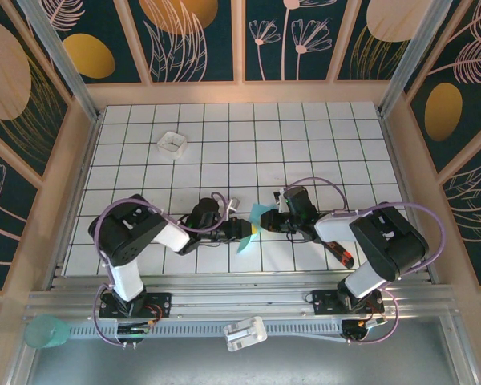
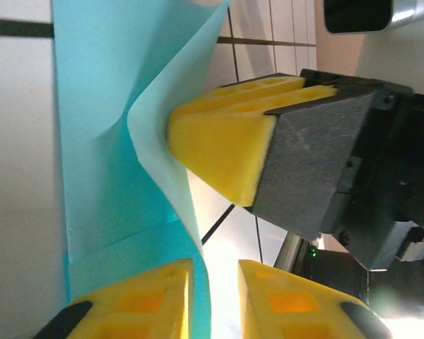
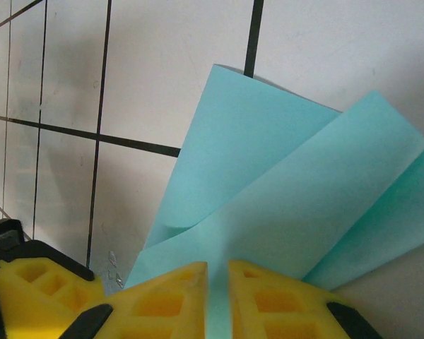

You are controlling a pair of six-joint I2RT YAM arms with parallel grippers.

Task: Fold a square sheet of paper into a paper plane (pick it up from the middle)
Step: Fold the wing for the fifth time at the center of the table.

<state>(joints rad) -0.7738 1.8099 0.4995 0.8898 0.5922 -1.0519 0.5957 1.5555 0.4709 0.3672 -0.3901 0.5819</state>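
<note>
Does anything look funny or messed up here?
Yes, a little. The blue paper isn't flat: it bows into a loose curl around the tip of the right gripper. Nothing looks torn or spilled.

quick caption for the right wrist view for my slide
Right gripper pinches folded turquoise paper over the white grid table

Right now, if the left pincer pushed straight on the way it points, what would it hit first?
The blue paper: its edge sits between the fingers of the left pincer. Just behind, probably close, is a yellow finger of the right pincer.
</note>
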